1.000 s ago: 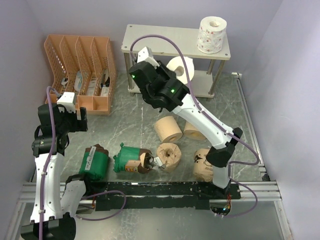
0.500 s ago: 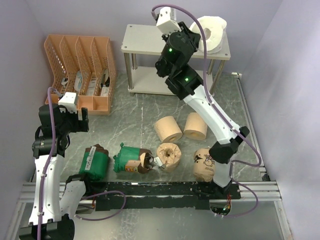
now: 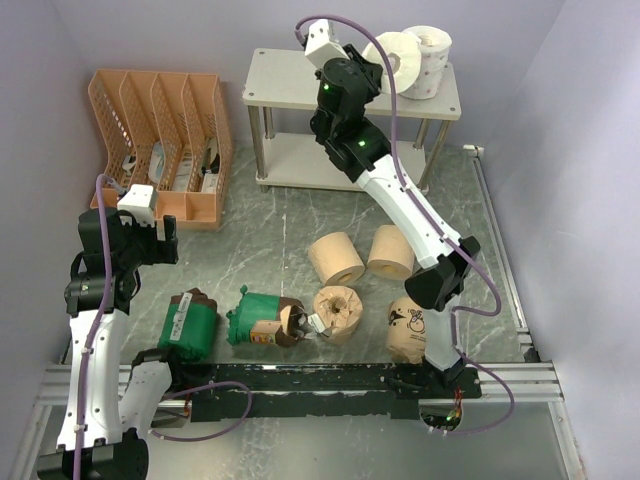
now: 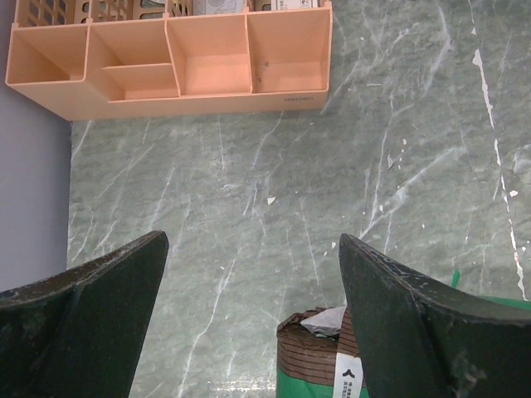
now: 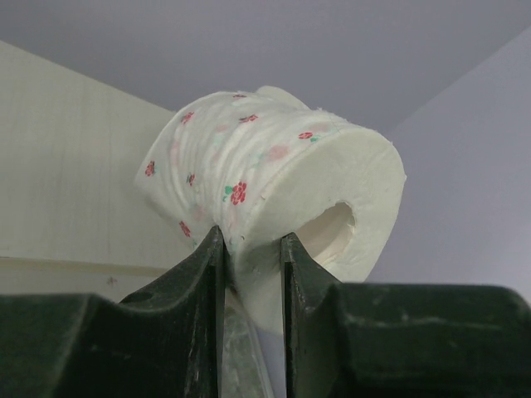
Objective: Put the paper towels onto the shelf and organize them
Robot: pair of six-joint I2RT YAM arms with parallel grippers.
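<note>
My right gripper [image 3: 378, 62] is shut on a white red-specked roll [image 3: 396, 64], pinching its wall, and holds it tilted above the top board of the shelf [image 3: 290, 80]; the held roll also shows in the right wrist view [image 5: 274, 182]. A second white specked roll [image 3: 428, 60] stands on the top board's right end. On the floor lie two tan rolls [image 3: 336, 259], a tan roll with a dented end [image 3: 339, 312], a brown printed roll [image 3: 406, 329] and two green-wrapped rolls [image 3: 262, 320]. My left gripper [image 4: 253, 311] is open and empty above the left green roll [image 4: 323, 356].
An orange perforated file organizer [image 3: 165, 140] stands at the back left, its front tray in the left wrist view [image 4: 174, 58]. The shelf's lower board [image 3: 300, 160] shows between silver legs. Walls close in on both sides, and a black rail runs along the near edge.
My right arm lifted the specked roll from beside the lower board up over the shelf's top, then shifted it slightly left, next to the standing roll. The left arm has not moved.
</note>
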